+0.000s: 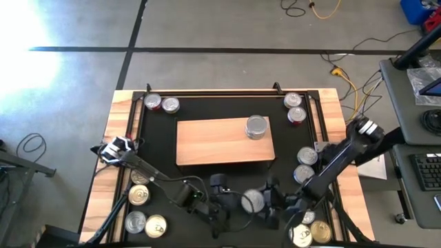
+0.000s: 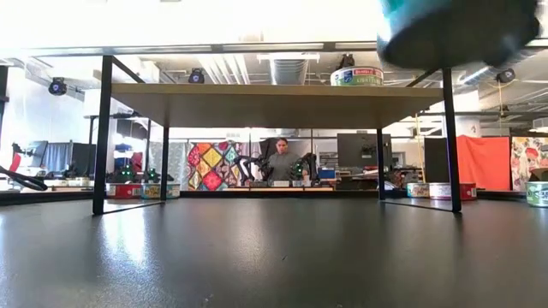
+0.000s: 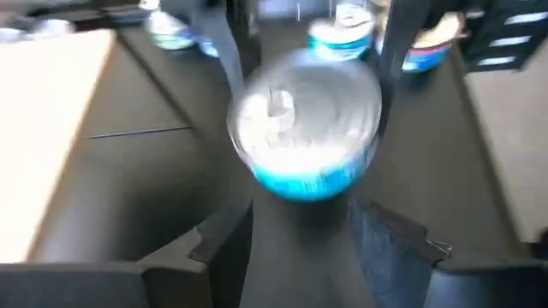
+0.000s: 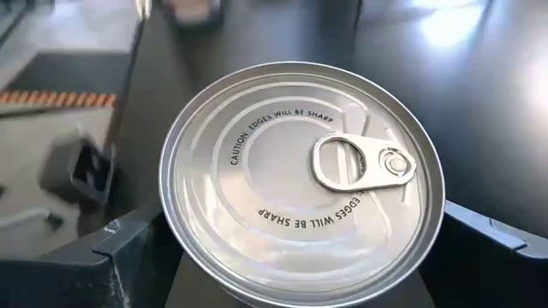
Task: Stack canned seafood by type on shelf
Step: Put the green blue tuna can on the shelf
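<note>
While only one tin (image 1: 257, 127) is sitting on the shelf (image 1: 207, 141), the rest of the canned seafood (image 1: 297, 109) is lying scattered round the black mat (image 1: 158, 127), so most of the sorting is waiting. Between both arms at the near edge, a silver-lidded tin (image 1: 253, 200) is hanging: the right gripper (image 4: 300, 248) is clasping it between widely spread fingers, while whether the left gripper (image 3: 295, 235) is gripping it I cannot tell.

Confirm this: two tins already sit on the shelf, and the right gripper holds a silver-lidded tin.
Wrong on the count: the high view shows only one tin on the shelf. The rest stands: the right gripper holds a silver-lidded tin.
</note>
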